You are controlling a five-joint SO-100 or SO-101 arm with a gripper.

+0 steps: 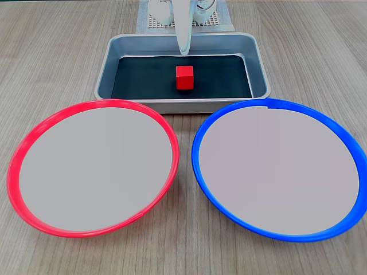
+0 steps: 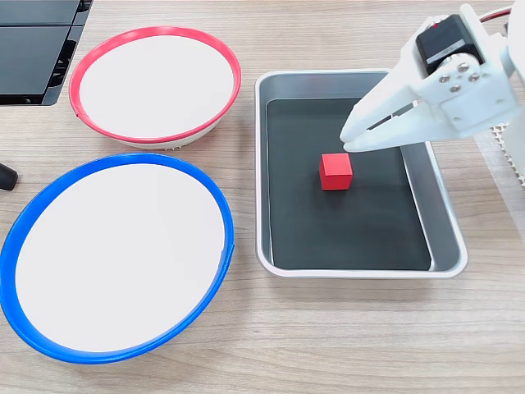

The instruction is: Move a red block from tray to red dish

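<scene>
The red block [image 1: 184, 77] [image 2: 335, 171], a small cube, rests on the dark bottom of the silver tray [image 1: 106, 69] [image 2: 262, 164], near its middle. My white gripper [image 1: 183, 51] [image 2: 351, 142] hangs over the tray, a short way from the block and not touching it. In a fixed view it is behind the block, near the tray's far wall. Its fingers look pressed together at the tips, with nothing between them. The red dish [image 1: 109, 105] [image 2: 156, 31] lies beside the tray with nothing on its pale centre.
A blue-rimmed dish [image 1: 196, 152] [image 2: 123, 158] of the same size lies next to the red dish. A white mesh mat [image 1: 150, 23] [image 2: 513, 168] sits under the arm's base. A black flat object [image 2: 33, 49] occupies one table corner.
</scene>
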